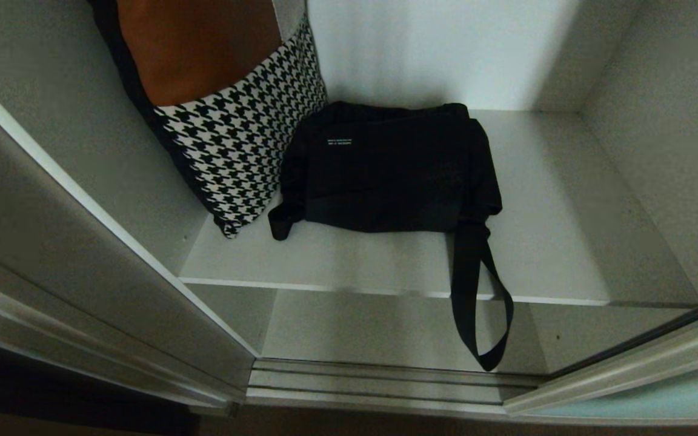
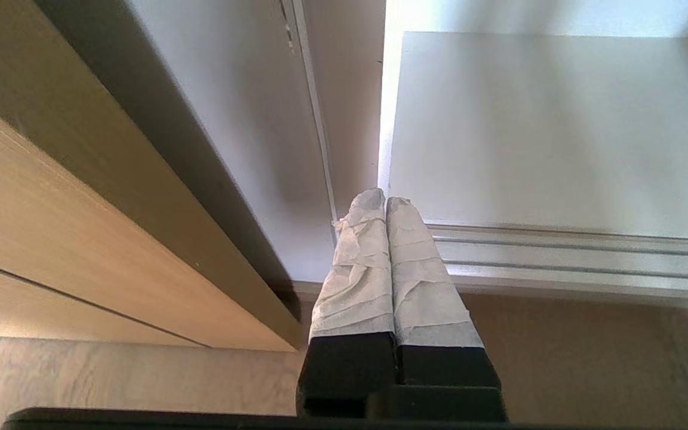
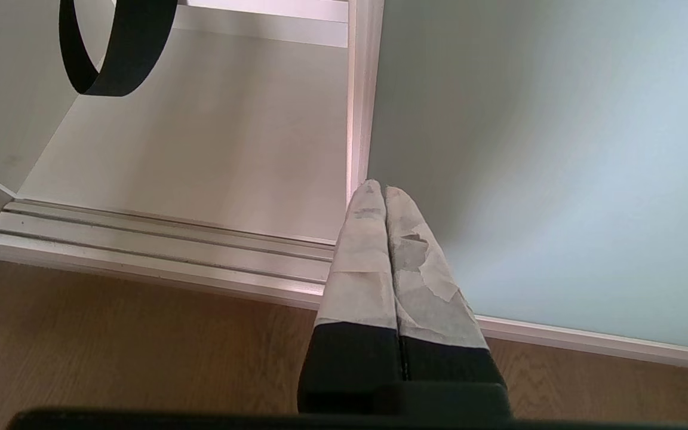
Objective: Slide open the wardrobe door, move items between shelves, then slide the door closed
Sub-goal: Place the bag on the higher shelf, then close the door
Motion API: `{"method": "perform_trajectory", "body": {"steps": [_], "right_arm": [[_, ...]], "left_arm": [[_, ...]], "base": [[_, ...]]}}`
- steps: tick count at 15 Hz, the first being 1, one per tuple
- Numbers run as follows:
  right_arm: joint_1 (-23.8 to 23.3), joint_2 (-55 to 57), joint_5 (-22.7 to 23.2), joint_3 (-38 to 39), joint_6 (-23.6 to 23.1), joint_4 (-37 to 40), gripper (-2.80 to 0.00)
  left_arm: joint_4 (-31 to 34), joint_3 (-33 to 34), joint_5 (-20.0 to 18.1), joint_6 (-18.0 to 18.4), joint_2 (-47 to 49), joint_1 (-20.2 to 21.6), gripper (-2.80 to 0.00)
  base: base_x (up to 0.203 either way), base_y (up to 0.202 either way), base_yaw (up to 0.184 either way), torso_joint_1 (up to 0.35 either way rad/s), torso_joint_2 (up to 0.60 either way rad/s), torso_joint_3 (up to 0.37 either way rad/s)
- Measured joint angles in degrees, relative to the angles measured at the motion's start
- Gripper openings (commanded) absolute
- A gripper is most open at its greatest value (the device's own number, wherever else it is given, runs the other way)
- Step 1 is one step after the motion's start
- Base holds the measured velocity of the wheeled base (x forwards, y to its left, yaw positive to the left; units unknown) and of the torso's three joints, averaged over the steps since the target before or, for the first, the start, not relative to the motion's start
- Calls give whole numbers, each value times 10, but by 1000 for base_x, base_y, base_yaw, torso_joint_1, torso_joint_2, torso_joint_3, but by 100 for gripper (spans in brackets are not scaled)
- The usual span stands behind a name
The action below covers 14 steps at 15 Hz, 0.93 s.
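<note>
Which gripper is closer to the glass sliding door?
Right. The right gripper hangs shut just in front of the sliding door, by its frame edge. The left gripper hangs shut at the opening's other side, by the wood panel.

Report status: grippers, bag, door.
Left gripper and right gripper shut, empty, low by the track. Floppy black fabric bag on white-grey shelf, strap overhanging. Frosted glass sliding door open.
</note>
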Motion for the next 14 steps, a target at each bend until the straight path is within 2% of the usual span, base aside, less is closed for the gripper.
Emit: {"method": "perform_trajectory", "body": {"steps": [7,14], "right_arm": [[0,0,0,0,0,0,-280],[0,0,0,0,0,0,-280]], "left_arm": [[0,0,0,0,0,0,-280],[0,0,0,0,0,0,-280]], "base": [[-8,0,0,0,0,1],[-188,0,-2,4,2,1]]}}
